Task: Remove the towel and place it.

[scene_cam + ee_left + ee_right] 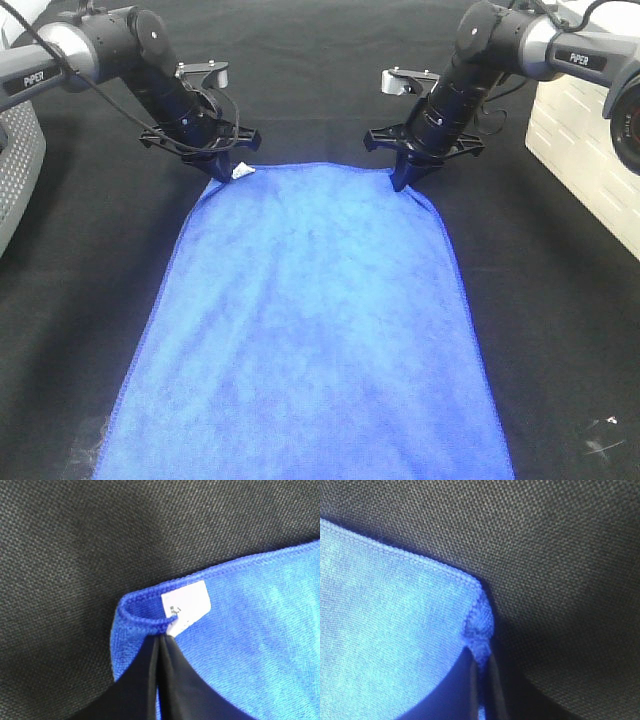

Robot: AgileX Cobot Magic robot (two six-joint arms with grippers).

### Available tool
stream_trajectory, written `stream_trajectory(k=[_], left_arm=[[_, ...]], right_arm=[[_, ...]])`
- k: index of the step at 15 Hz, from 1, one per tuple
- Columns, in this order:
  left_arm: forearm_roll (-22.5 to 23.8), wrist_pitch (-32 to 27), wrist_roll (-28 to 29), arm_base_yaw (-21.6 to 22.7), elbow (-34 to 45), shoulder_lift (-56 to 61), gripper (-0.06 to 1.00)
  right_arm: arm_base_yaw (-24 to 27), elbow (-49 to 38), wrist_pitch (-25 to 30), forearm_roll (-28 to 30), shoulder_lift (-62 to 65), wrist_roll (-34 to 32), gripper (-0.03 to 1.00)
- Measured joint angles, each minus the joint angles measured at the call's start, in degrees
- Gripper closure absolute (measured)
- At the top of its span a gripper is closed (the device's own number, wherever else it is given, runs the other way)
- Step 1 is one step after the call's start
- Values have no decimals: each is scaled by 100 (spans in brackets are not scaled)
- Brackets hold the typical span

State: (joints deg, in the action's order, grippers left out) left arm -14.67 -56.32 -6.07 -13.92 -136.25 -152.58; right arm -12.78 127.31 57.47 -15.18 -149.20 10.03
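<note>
Where: the towel [310, 330] lies spread flat on the black cloth [80, 300] that covers the surface. It fills the middle and bottom of the high view, and its far edge is at upper middle.
Left side: the left gripper [222, 172] has its jaws closed tight on the towel's upper-left corner, with a fold of hem nipped between the tips right beside the tag [186, 602].
Right side: the right gripper [400, 183] is clamped the same way on the upper-right corner, with a bunched bit of hem in its tips.
Handling: to my eye it is soft, light and limp. It should sag between the two grips when raised, and its nap may drag on the cloth beneath. It is not fragile.
Hold: the two far corners on the stitched hem look right, though such thin pinches could slip under a quick pull.
Count: one towel, one tag, one black cloth, two grippers; one white crate [585, 130] at the right edge and one grey basket [15, 170] at the left.
</note>
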Motion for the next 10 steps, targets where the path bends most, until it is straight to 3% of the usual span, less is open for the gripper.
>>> stream_trajectory(k=[4, 5, 6, 7, 9, 10], left_arm=[[0, -40, 23, 0, 0, 0, 94], [0, -63, 52, 0, 0, 0, 91], [0, -69, 63, 0, 0, 0, 80], [0, -69, 63, 0, 0, 0, 80], [0, -92, 86, 0, 0, 0, 46], [6, -97, 155, 0, 0, 0, 36]], right_arm=[[0, 0, 0, 0, 0, 0, 97], [0, 0, 0, 0, 0, 0, 97], [0, 0, 0, 0, 0, 0, 97], [0, 0, 0, 0, 0, 0, 97], [0, 0, 0, 0, 0, 0, 97], [0, 0, 0, 0, 0, 0, 97]])
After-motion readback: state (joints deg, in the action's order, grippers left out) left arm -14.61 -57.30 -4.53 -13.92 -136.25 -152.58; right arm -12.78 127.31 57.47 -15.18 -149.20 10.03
